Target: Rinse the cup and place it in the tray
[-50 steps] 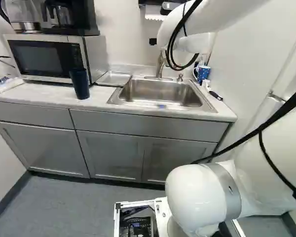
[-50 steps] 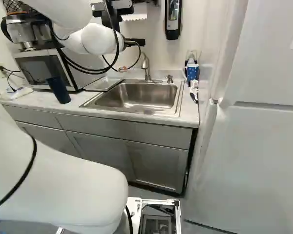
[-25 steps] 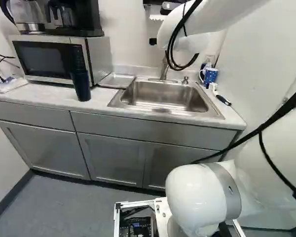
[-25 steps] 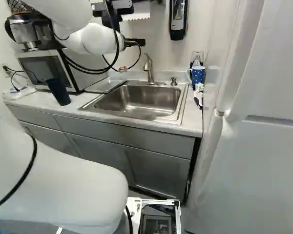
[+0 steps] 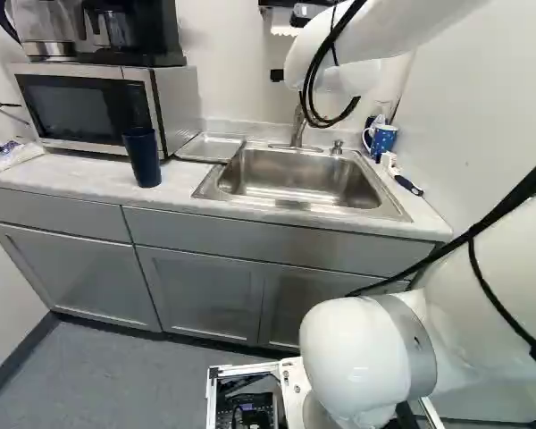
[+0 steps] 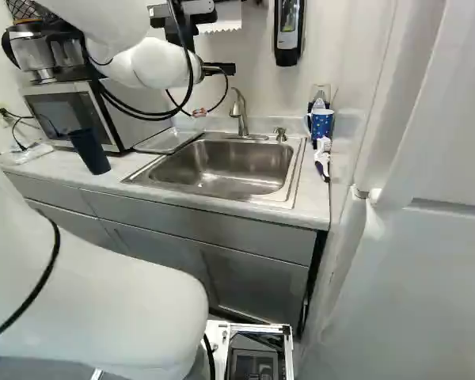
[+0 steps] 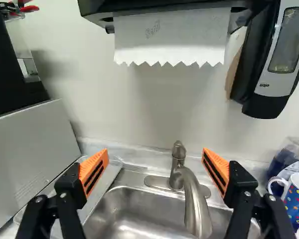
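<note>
My gripper (image 6: pixel 219 69) shows only as a black part beyond the white wrist in the right base view. In the wrist view the gripper (image 7: pixel 155 172) stands wide open, nothing between its pads, with the faucet beyond. A dark blue cup (image 5: pixel 142 159) stands upright on the counter before the microwave, well to the left of the arm's wrist; the right base view shows the same cup (image 6: pixel 89 150). The shallow tray (image 5: pixel 211 147) lies between microwave and sink (image 5: pixel 295 179). The faucet (image 7: pixel 192 199) rises at the sink's back edge.
A dotted blue mug (image 6: pixel 321 123) and a brush (image 6: pixel 323 158) are at the sink's right. The microwave (image 5: pixel 85 107) carries a coffee maker (image 5: pixel 129 31). Above the sink hang a paper towel dispenser (image 7: pixel 172 37) and a soap dispenser (image 7: pixel 276 64). A white door (image 6: pixel 427 261) stands at the right.
The base has moved: counter, sink and cup have shifted together in both base views and look slightly nearer. The arm holds its pose against its lowest joint.
</note>
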`<state>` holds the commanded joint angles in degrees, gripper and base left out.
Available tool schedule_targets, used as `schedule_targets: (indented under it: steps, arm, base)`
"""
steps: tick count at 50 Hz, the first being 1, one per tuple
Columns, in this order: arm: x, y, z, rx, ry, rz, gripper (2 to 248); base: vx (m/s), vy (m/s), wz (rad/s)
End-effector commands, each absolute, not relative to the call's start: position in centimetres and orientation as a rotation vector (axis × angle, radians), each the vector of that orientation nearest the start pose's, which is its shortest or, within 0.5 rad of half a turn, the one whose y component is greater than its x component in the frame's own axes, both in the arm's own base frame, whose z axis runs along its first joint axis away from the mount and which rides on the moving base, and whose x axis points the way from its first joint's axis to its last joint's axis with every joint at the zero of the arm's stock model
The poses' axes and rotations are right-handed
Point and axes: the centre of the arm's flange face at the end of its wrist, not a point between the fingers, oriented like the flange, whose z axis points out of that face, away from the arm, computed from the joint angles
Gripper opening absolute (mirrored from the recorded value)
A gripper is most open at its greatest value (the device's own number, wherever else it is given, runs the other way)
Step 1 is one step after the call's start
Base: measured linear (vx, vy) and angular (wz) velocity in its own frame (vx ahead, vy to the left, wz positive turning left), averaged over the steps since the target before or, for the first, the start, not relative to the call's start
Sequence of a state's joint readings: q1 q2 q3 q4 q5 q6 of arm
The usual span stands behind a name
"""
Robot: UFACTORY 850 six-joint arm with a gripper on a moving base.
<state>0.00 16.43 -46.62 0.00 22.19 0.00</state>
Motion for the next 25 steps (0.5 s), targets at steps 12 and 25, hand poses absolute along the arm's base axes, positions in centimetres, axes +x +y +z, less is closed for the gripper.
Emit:
schedule_targets:
  steps: [12, 25]
  arm:
    - [43.5, 0.0, 67.0, -2.340, 0.000, -2.096, 247]
    - [44.9, 0.0, 66.7, -2.389, 0.000, -2.040, 247]
  base:
    - [0.000, 0.000, 0.000]
    - [0.000, 0.000, 0.000]
